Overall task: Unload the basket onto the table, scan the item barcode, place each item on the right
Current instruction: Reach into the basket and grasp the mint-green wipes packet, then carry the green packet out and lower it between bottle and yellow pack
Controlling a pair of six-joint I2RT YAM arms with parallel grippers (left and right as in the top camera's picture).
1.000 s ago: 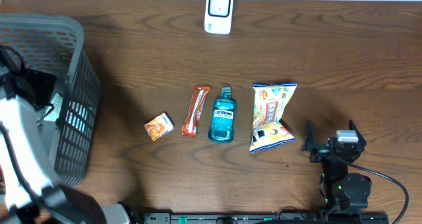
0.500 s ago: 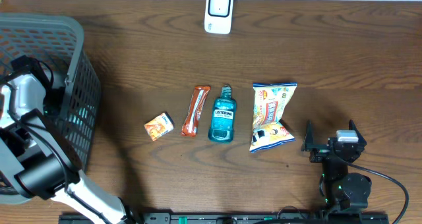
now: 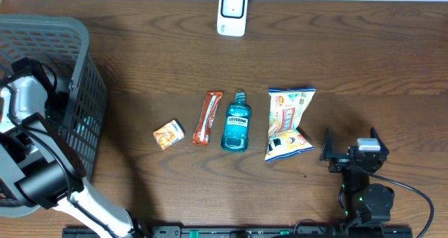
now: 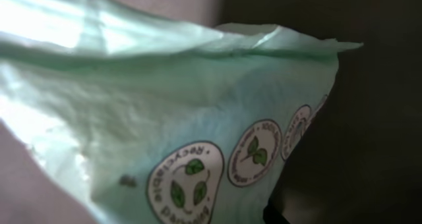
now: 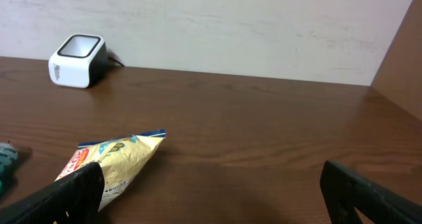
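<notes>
A pale green bag (image 4: 165,118) fills the left wrist view at very close range: thin, crinkled film with round white seals printed with green leaves, one reading "Recyclable". The scanner (image 3: 232,12), a small white box with a dark window, stands at the far edge of the table, near the middle. Nearer lies a row, left to right: a small orange packet (image 3: 169,134), an orange bar (image 3: 207,117), a teal Listerine bottle (image 3: 236,122) lying flat with its cap pointing far, and a yellow snack bag (image 3: 288,122).

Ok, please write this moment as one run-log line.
left end effector: shut inside basket at green bag | right end effector: open beside snack bag | scan: pending
</notes>
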